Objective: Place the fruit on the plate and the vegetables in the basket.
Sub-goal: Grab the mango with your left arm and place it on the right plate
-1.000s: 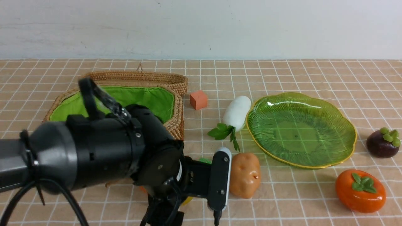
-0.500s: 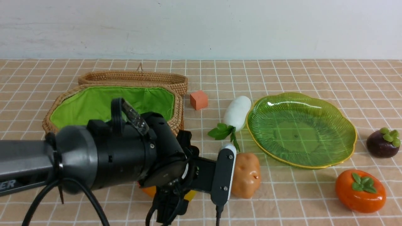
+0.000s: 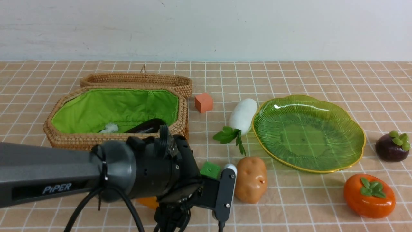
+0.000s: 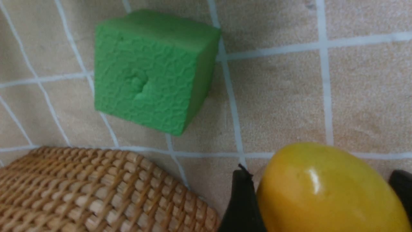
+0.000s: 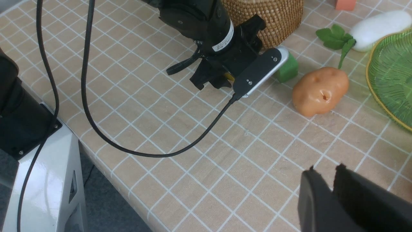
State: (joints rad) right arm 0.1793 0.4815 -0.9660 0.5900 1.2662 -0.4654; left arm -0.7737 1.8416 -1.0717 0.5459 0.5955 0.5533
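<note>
Resting in the basket's point(image 3: 80, 140) five o'clock corner is the eggplant point(image 3: 146, 126); left fingers point(image 4: 241, 206) flank the mango point(image 4: 322, 193), grip unclear; right fingers point(image 5: 318, 206) closed, empty.

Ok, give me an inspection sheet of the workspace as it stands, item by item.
Surface: tan checked cloth, flat, no spills seen.
Job's things: basket open, eggplant inside; plate empty; radish beside the plate; potato, persimmon and mangosteen on the cloth; mango near the basket, inside the left hand.
Clutter: orange cube and green cube on the cloth.
Hands: left hand straddles the mango, grip not confirmable; right hand shut, holding nothing.
Cables: black cable from the left arm trails over the cloth.
Surroundings: white wall behind; white stand below the table edge.
</note>
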